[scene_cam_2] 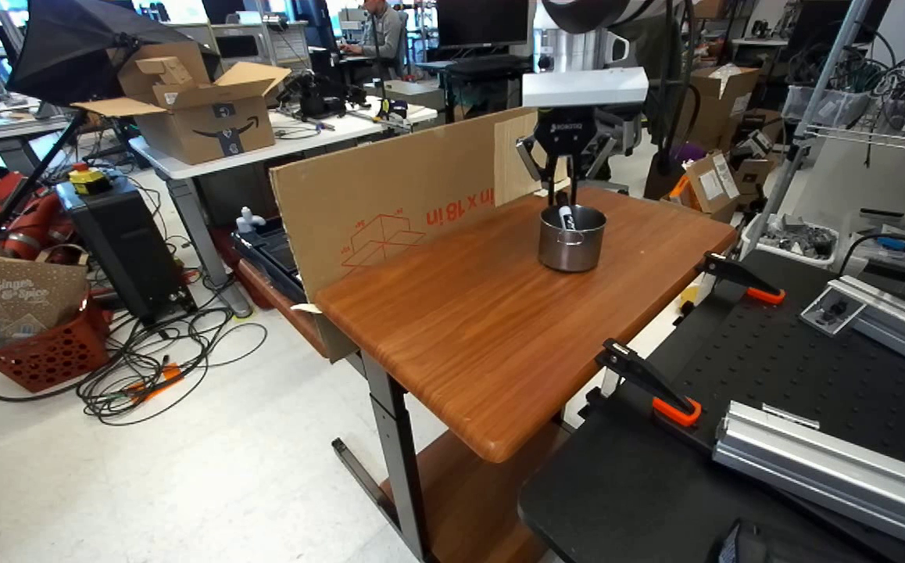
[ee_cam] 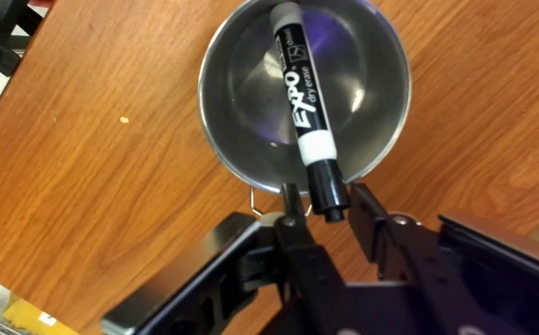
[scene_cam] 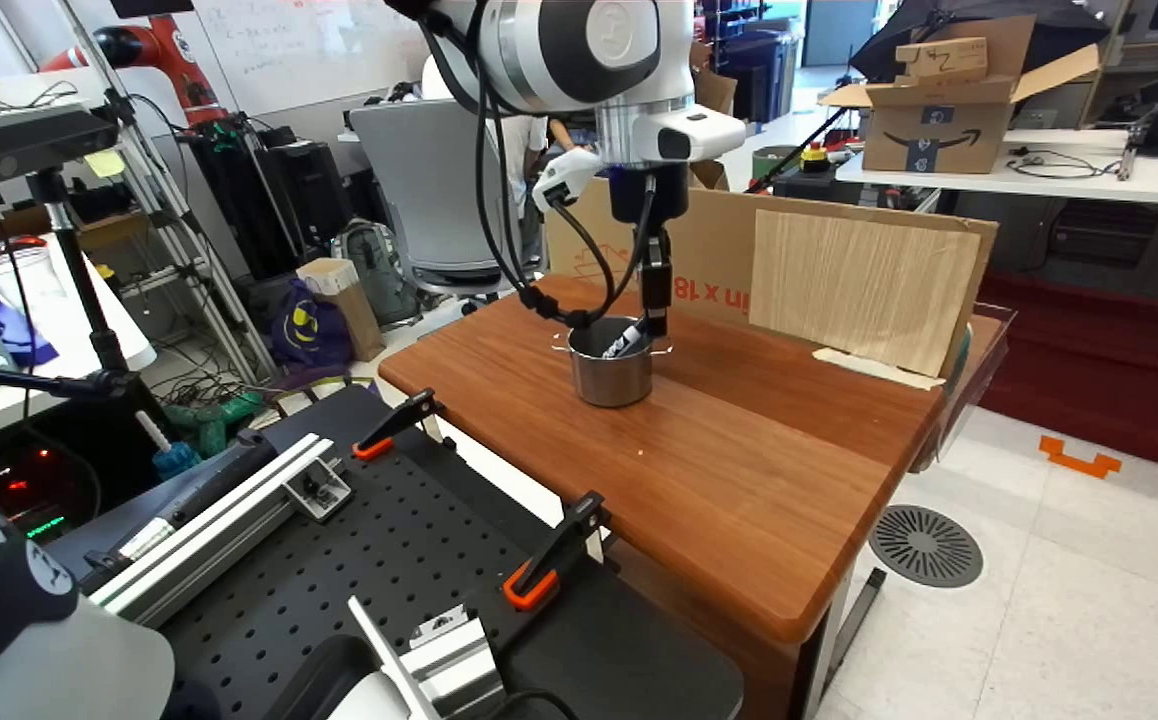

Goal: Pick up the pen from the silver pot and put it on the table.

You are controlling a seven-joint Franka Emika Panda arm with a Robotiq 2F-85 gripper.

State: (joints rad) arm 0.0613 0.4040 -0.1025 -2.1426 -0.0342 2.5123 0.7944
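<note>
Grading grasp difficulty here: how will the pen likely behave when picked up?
The pen is probably stiff and light, being slim and straight. It looks smooth and rounded, so it could twist in a grip. With its cap past the rim of the silver pot in the wrist view, it may swing if lifted by that end.

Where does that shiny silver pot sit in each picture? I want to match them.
In an exterior view: silver pot near the middle.
In an exterior view: silver pot right of centre, slightly above mid-height.
Wrist view: silver pot top middle, partly out of frame.
Shared landmark: reddish-brown table under it.
</note>
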